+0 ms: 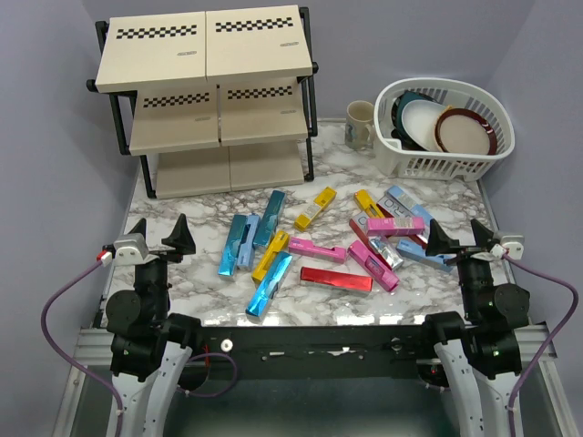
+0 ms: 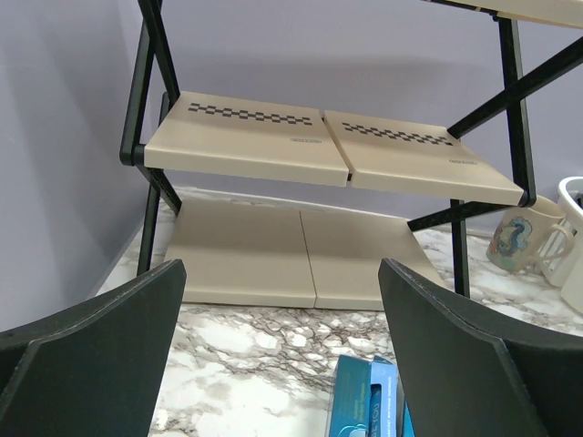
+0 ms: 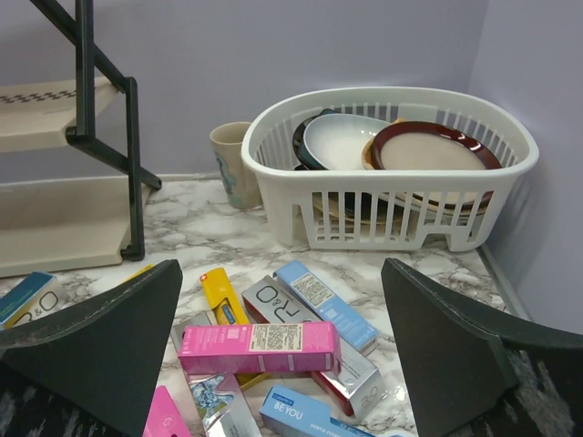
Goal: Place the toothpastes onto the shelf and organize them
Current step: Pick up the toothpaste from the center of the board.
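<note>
Silver ctn reads "R&O", lt-blue ctn "BE YOU".

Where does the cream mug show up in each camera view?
Top external: mug upper right of centre, between shelf and white basket.
Left wrist: right edge, just past the shelf's right legs.
Right wrist: left of centre, beside the basket.
Shared landmark: the shelf's black frame.
</note>
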`<action>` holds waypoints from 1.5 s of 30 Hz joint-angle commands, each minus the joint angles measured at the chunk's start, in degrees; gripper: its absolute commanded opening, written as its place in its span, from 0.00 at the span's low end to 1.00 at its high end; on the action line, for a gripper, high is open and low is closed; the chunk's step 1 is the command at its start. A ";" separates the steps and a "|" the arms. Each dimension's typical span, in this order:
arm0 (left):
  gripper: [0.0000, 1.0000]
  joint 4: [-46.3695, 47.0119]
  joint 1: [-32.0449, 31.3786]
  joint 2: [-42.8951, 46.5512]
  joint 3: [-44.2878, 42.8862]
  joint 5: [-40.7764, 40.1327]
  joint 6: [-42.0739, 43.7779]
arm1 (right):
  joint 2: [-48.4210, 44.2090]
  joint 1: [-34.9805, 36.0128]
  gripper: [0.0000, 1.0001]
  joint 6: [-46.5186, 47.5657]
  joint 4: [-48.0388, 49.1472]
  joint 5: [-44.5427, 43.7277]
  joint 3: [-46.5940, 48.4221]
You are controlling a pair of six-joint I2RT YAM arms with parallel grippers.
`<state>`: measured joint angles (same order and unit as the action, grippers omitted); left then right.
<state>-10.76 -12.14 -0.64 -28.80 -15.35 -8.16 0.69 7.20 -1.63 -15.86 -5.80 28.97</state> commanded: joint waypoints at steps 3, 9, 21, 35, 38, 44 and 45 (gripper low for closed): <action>0.99 0.83 -0.16 10.40 0.50 1.12 0.43 | -15.98 0.97 1.00 -0.22 0.74 0.88 1.53; 0.99 0.92 -0.16 9.88 0.50 1.03 0.78 | -16.07 1.41 1.00 -0.39 0.39 0.62 1.44; 0.99 -11.45 -0.16 -10.83 -7.93 3.31 -9.23 | -16.07 2.73 1.00 -0.74 0.13 0.00 1.18; 0.99 -23.95 -0.69 -33.88 -7.15 11.74 -24.44 | -16.16 3.87 1.00 -1.89 -0.49 -1.58 1.44; 0.99 -25.18 -4.46 -38.46 -7.59 8.17 -27.07 | -16.07 4.05 1.00 -1.98 -0.75 -1.76 1.44; 0.99 -25.53 -14.73 -44.35 -5.04 -1.50 -34.28 | -16.16 4.14 1.00 -2.06 -1.02 -2.02 1.70; 0.99 -25.62 -15.80 -44.53 -4.17 -4.83 -36.46 | -16.16 4.05 1.00 -2.15 -1.19 -2.02 1.70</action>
<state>-34.24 -22.57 -43.70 -35.22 -9.76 -36.27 0.69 10.83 -3.05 -16.16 -6.42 28.97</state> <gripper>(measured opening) 0.991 0.998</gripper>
